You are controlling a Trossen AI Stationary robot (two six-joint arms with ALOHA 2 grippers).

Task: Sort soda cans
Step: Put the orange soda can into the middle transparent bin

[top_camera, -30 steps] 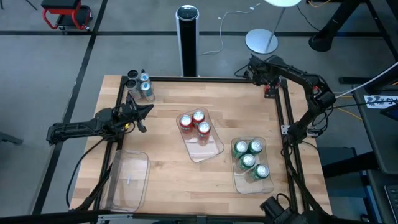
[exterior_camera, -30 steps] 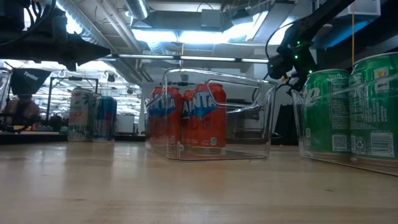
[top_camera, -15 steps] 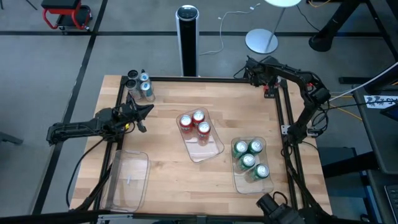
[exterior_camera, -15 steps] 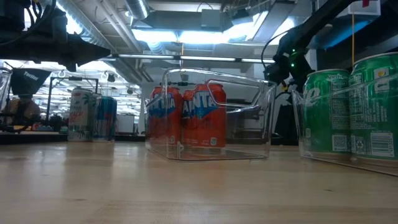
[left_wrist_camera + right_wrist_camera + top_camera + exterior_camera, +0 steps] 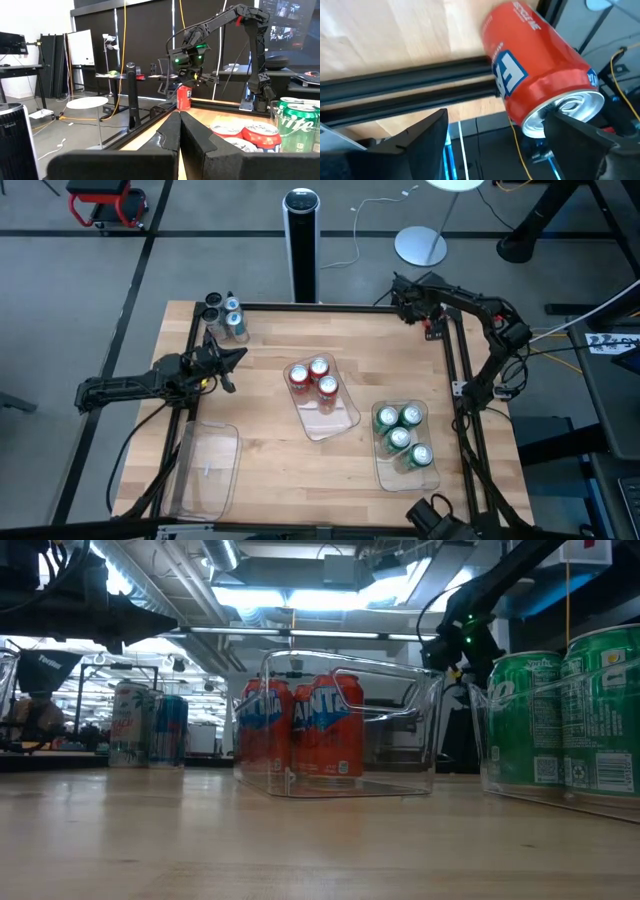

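One red soda can (image 5: 535,70) stands alone at the table's far right corner (image 5: 433,329), also seen in the left wrist view (image 5: 184,97). My right gripper (image 5: 496,116) is open and hovers just above it (image 5: 403,297), with a finger showing on each side of the can and touching nothing. My left gripper (image 5: 237,357) is shut and empty above the table's left part. Three red cans (image 5: 316,377) stand in the middle tray, several green cans (image 5: 402,434) in the right tray. Silver and black cans (image 5: 224,315) stand at the far left corner.
An empty clear tray (image 5: 205,470) lies at the near left. A tall black-and-silver cylinder (image 5: 302,240) stands beyond the far edge. A black frame rail (image 5: 405,85) runs along the table edge beside the lone red can. Bare wood lies between the trays and the left arm.
My right gripper has shifted a little toward the table's left along the far edge, staying above the lone red can.
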